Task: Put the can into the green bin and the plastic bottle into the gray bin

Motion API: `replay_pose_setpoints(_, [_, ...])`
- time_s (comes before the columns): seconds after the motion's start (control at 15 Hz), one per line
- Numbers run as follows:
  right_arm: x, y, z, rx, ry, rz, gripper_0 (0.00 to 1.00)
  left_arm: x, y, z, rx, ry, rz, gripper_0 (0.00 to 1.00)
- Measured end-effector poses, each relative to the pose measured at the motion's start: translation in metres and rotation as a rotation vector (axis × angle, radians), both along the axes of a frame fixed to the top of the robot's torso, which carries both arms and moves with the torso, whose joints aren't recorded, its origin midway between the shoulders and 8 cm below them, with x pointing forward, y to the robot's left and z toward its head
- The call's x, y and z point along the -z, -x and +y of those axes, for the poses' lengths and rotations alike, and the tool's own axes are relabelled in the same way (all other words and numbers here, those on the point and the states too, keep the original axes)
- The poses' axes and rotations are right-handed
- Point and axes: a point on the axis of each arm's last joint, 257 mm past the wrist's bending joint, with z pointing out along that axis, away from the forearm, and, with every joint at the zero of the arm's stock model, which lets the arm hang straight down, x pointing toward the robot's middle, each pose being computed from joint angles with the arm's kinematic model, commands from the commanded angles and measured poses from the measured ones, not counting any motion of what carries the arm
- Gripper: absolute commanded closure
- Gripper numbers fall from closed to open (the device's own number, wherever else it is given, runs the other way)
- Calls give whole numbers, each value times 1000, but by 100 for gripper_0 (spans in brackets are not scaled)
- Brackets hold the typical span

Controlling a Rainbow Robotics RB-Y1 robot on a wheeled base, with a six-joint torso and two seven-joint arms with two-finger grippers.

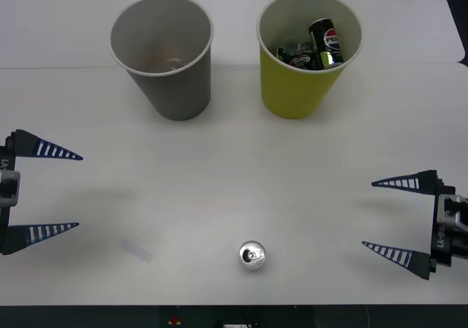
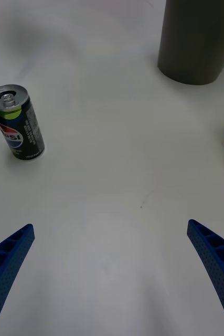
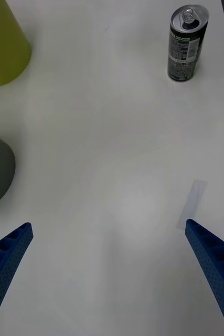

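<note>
So the small dark drink can with the shiny silver top (image 1: pixel 252 256) stands upright near the white tabletop's (image 1: pixel 234 189) front edge, between both end effectors. The right end effector (image 1: pixel 391 218) looks slightly nearer than the left end effector (image 1: pixel 62 191); both are spread wide, holding nothing.
</note>
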Motion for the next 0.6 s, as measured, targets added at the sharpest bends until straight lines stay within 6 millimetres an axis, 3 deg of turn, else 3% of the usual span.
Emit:
replay_pose_setpoints(0.4, [33,12,10,-40,-40,-43,0,0,0,0,0,0,0,0])
replay_pose_setpoints(0.6, [54,21,24,-68,-71,-19,0,0,0,0,0,0,0,0])
